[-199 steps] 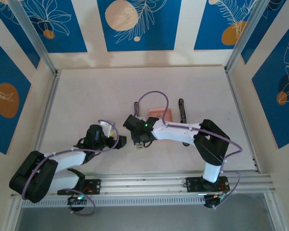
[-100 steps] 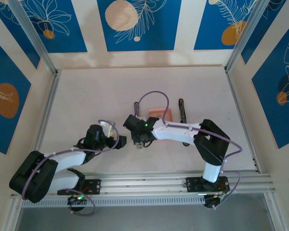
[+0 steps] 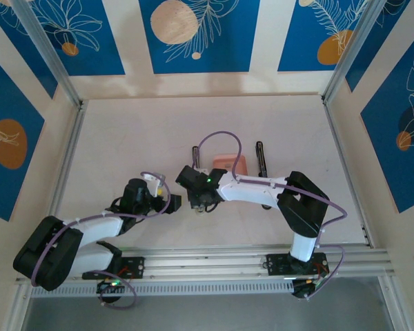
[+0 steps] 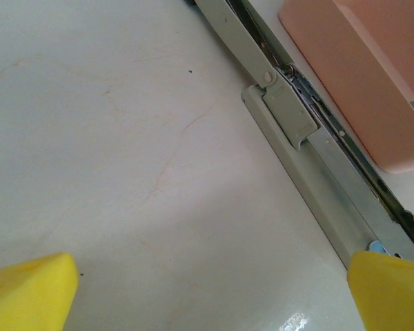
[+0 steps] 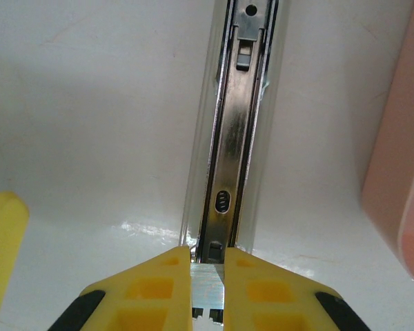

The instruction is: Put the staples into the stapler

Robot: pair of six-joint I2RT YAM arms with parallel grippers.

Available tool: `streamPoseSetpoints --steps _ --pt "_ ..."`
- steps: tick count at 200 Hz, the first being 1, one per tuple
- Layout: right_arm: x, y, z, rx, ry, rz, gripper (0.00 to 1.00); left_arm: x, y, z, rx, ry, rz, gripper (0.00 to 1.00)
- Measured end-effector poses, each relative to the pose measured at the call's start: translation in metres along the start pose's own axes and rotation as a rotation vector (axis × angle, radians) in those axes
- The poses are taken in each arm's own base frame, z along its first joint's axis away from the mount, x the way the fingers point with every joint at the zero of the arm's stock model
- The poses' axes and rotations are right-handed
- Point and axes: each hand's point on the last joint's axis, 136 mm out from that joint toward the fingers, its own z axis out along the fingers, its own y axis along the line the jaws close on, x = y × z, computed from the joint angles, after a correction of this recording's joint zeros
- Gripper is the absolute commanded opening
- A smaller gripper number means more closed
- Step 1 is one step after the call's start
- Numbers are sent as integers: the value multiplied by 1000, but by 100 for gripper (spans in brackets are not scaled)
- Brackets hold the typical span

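The left gripper hangs beside the stapler, jaws wide apart on nothing, the silver rail slanting past its right finger. The right gripper is the nearer: its jaws pinch a short silvery strip, seemingly the staples, at the rail's near end. The rail's long axis runs straight ahead of them, the pink tray just to its right.
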Motion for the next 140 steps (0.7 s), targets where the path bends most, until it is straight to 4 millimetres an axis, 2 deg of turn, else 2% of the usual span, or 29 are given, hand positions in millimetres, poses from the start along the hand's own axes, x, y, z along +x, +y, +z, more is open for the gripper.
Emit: streamPoseSetpoints --steps 140 --pt "6 2 0 9 1 13 15 0 0 0 1 1 1 100"
